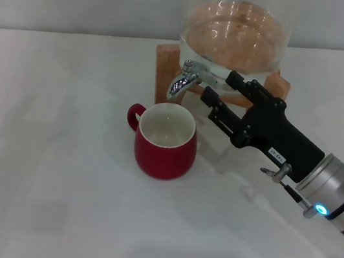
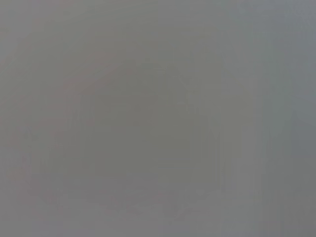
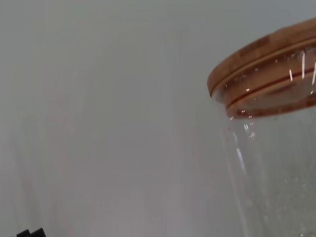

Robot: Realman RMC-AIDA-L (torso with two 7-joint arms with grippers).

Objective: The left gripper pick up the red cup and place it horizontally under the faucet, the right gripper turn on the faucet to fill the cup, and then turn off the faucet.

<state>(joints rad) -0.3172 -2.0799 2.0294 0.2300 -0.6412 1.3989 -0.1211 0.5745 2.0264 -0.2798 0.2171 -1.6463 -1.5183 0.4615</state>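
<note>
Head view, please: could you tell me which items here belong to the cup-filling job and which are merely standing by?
Belonging to the job:
red cup, upright below the spout
faucet on the jar
right gripper, open, fingers either side of the faucet lever

Standing by:
glass jar
wooden stand
wooden lid
table

Clear glass jar (image 1: 237,28) with water on wooden stand (image 1: 168,59); wooden lid (image 3: 261,59); white table (image 1: 44,148).

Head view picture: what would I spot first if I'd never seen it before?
The red cup pops out, upright on the white table just below the shiny faucet. Next, the right gripper reaches in from the right, its black fingers open by the faucet's lever. Behind stands the glass jar on a wooden stand.
</note>
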